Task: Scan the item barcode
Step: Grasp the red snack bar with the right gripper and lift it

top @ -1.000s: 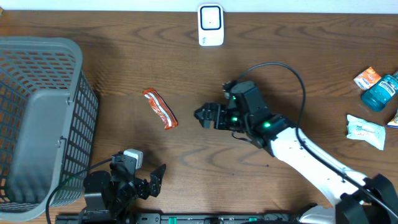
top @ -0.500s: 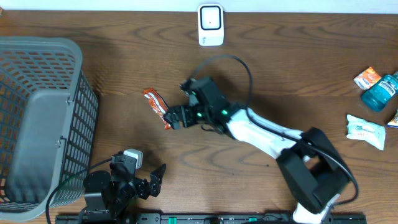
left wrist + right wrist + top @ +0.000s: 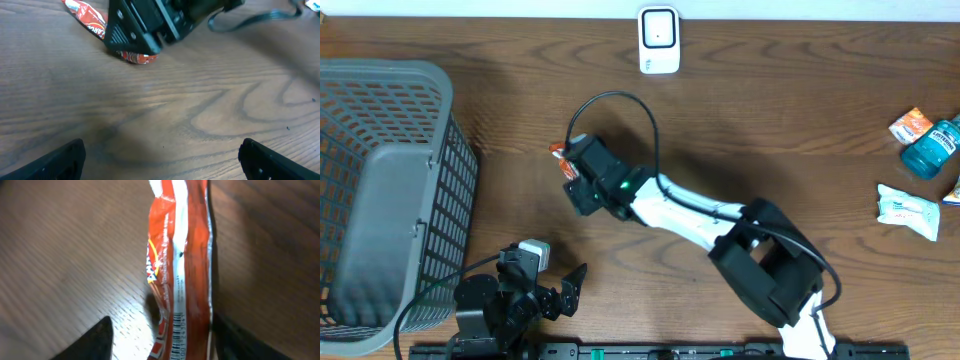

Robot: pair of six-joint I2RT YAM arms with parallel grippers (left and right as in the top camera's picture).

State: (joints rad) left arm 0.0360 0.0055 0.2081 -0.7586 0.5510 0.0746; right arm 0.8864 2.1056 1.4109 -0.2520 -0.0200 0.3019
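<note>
Right wrist: snack wrapper (image 3: 180,255) lies flat on the table (image 3: 60,240), between the jaws of the right gripper (image 3: 162,332), which stand apart, not clamped.
Left gripper (image 3: 160,162): wide open, idle, well apart.
Risk: thin foil may slide or crumple under a shallow pinch, hiding the barcode (image 3: 178,332).

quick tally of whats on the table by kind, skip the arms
packets: 3 (red packet, orange packet, white packet)
bottles: 1 (teal bottle)
baskets: 1 (grey basket)
scanners: 1 (white scanner)
total: 6, not counting a cut-off sliver at the right edge
</note>
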